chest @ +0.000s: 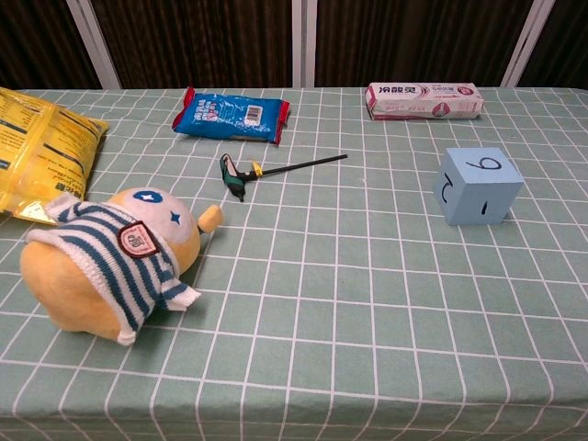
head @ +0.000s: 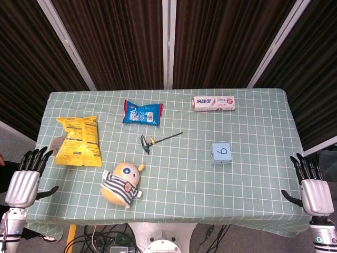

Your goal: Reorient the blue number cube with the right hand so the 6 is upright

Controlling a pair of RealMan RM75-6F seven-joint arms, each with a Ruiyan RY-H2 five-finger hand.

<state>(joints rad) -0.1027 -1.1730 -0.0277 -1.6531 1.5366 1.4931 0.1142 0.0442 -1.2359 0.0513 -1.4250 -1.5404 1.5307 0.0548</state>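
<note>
A checked green table (head: 174,190) carries the plush (head: 122,184); chips (head: 79,140) behind it, blue packet (head: 142,113), tool (head: 158,140), toothpaste box (head: 213,103) and cube (head: 221,153) to its right.

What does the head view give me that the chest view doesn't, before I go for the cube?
Only the head view shows the left hand and right hand, both empty with fingers apart at the table's near corners, plus the whole yellow snack bag. Only the chest view shows the blue number cube's side faces, marked 2 and 1. Both show the digit on the cube's top face, the plush toy, blue packet, toothpaste box and black tool.
</note>
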